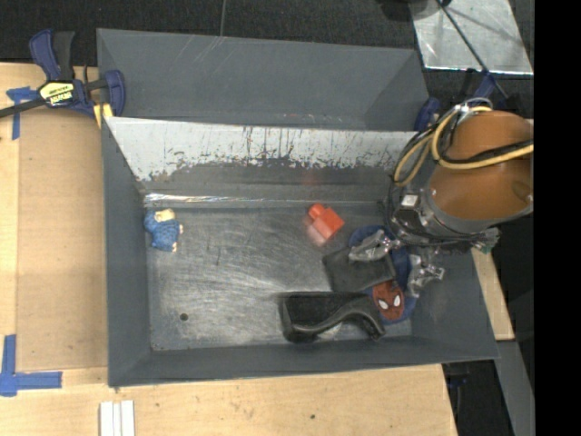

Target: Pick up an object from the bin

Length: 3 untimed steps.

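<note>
Red-and-blue spider-mask toy lies near right in grey metal bin, touching black curved rubbery piece on its left. Gripper low over toy's far edge; opening and hold cannot be told. Farther: dark flat square, orange block, small blue figure far left

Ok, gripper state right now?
Gripper: cannot be told. It is at the right end of the bin, above a red and blue toy figure and a dark flat piece.
</note>
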Available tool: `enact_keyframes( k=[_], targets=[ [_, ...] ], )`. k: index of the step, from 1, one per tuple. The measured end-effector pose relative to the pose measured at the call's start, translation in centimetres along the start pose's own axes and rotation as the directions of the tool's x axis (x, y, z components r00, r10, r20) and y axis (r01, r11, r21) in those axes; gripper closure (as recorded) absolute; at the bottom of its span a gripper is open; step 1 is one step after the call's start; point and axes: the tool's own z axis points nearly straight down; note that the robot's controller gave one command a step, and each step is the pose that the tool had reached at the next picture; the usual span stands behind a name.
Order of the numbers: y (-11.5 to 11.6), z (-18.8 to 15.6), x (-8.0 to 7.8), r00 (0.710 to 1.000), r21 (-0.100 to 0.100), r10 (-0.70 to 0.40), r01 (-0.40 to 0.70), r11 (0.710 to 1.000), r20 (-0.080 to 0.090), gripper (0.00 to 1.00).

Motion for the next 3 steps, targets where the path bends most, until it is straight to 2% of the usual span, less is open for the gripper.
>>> enact_keyframes(
  k=[1, 2, 3],
  targets=[
    [1.3, 1.8, -0.5, 1.0, 0.015, 0.007, -0.007, 1.0, 0.005, 0.0],
    [1.2, 1.6, -0.6, 1.0, 0.016, 0.007, -0.007, 1.0, 0.007, 1.0],
    [1.5, -10.4, -0.8, 1.0, 0.009, -0.022, 0.022, 1.0, 0.004, 1.0]
  ],
)
